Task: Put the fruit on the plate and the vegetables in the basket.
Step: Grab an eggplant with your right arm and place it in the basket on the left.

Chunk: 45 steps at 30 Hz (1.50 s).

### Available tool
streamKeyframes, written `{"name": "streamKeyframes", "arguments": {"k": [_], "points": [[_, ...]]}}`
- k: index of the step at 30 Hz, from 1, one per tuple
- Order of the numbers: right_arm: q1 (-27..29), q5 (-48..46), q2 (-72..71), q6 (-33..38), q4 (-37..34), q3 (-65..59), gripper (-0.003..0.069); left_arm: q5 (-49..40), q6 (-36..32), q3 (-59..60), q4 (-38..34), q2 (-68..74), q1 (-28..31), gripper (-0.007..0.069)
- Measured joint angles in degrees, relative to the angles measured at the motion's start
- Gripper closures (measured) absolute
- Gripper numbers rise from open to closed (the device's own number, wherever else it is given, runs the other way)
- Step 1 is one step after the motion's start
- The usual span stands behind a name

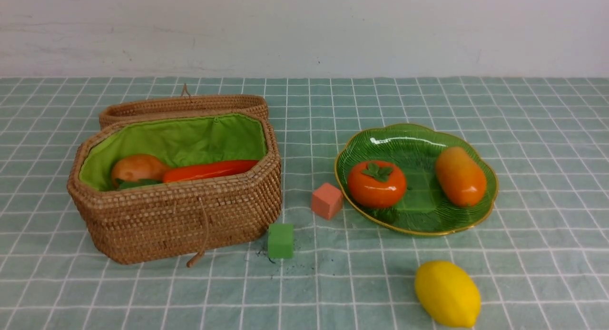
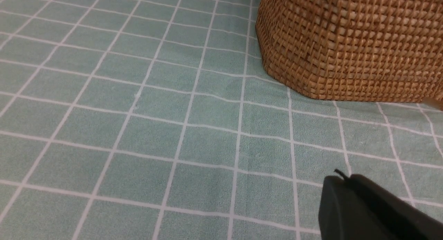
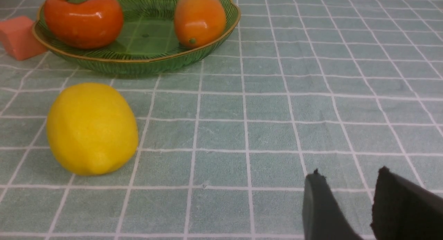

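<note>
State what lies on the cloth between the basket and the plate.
Front view: a pink cube nearer the plate, a green cube nearer the basket.

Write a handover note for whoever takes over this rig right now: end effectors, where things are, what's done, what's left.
Left end effector: shut, empty, beside the basket.
Right end effector: open, empty, near the lemon.
Done: persimmon and mango on the plate; onion and red pepper in the basket.
Left: lemon lies on the cloth in front of the plate, yet to go on it. No vegetable shows outside the basket.
</note>
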State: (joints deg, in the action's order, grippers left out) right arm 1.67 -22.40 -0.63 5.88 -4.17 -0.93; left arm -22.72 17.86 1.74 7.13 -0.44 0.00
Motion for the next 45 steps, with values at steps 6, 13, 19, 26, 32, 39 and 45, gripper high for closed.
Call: {"name": "streamKeyframes", "arguments": {"k": [6, 13, 19, 26, 32, 39, 45], "points": [[0.00, 0.00, 0.00, 0.00, 0.00, 0.00, 0.0419, 0.00, 0.00, 0.00, 0.00, 0.00, 0.00, 0.0608], [0.00, 0.68, 0.00, 0.00, 0.46, 0.00, 0.0419, -0.05, 0.00, 0.00, 0.00, 0.00, 0.00, 0.0602], [0.00, 13.35, 0.00, 0.00, -4.37, -0.37, 0.0419, -0.05, 0.00, 0.00, 0.00, 0.00, 0.00, 0.0595], [0.00, 27.24, 0.00, -0.66, -14.65, -0.21, 0.0419, -0.05, 0.05, 0.00, 0.00, 0.00, 0.00, 0.0586], [0.00, 22.85, 2.07, -3.18, -20.69, 9.43, 0.0419, -0.05, 0.05, 0.00, 0.00, 0.00, 0.00, 0.0585], [0.00, 5.50, 21.01, -0.97, -19.57, 33.37, 0.0419, -0.05, 0.05, 0.00, 0.00, 0.00, 0.00, 0.0580], [-4.01, -6.37, 37.07, 7.39, -17.26, 41.98, 0.0419, -0.05, 0.05, 0.00, 0.00, 0.00, 0.00, 0.0574]]}}
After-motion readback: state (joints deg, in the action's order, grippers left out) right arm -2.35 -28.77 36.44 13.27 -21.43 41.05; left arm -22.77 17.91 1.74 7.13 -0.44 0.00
